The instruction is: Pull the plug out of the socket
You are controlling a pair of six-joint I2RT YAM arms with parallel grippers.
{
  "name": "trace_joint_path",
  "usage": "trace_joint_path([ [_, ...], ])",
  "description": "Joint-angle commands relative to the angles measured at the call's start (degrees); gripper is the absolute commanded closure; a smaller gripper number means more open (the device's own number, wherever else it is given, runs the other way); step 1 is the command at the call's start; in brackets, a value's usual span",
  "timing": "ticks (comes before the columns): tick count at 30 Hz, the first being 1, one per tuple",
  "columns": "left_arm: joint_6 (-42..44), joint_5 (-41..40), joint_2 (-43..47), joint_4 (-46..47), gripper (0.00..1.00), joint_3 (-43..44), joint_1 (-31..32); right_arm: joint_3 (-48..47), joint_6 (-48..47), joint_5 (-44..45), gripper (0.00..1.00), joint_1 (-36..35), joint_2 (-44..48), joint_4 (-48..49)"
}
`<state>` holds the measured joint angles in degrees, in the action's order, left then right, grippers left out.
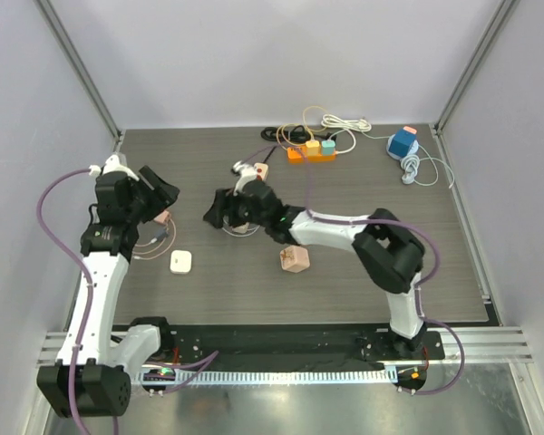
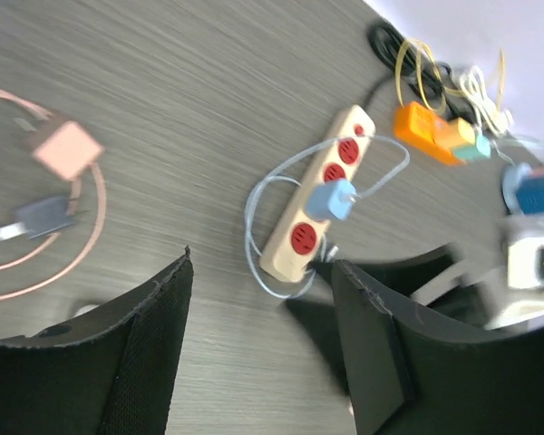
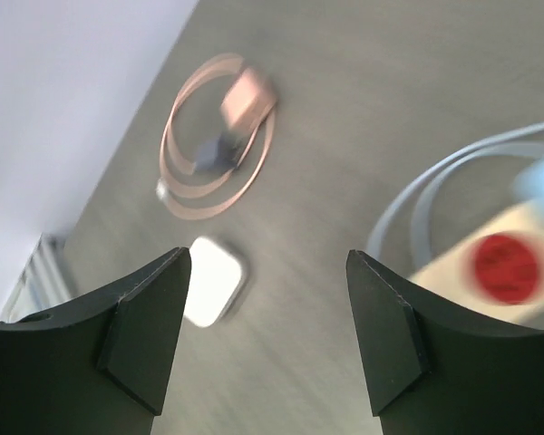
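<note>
left wrist view: a light blue plug (image 2: 331, 200) is seen seated in a beige power strip (image 2: 279, 256) between red sockets, its pale blue cable looped beside the strip on the grey desk (image 2: 163, 109). the left gripper (image 2: 260, 270) is held spread apart and empty high over the desk's left side. the right gripper (image 3: 265, 258) is likewise parted, with nothing gripped.

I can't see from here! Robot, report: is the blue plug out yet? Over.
Left gripper open, empty. Right gripper open, empty, near the power strip. Blue plug seated in the power strip, not out. Pale cable loops alongside.
</note>
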<state>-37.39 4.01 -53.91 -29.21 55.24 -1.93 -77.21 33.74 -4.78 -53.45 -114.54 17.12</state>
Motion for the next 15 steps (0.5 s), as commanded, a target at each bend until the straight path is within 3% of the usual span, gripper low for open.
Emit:
trace_joint_path([
  [1, 1.3, 9.8, -4.0, 7.6, 0.37, 0.0, 1.4, 3.7, -5.3, 7.7, 0.25, 4.4, 7.9, 6.0],
  [7, 4.1, 9.6, -14.6, 6.6, 0.28, 5.4, 10.5, 2.7, -5.4, 5.5, 0.24, 16.1, 9.3, 7.0],
  [10, 5.2, 8.0, -23.0, 4.7, 0.23, 10.1, 15.5, 3.5, -2.0, 1.7, 0.24, 21.6, 7.3, 10.4],
  [15, 7.5, 1.6, -35.1, 3.2, 0.22, 16.6, 21.5, 8.3, 3.2, -4.6, 0.25, 26.7, 3.1, 18.9],
])
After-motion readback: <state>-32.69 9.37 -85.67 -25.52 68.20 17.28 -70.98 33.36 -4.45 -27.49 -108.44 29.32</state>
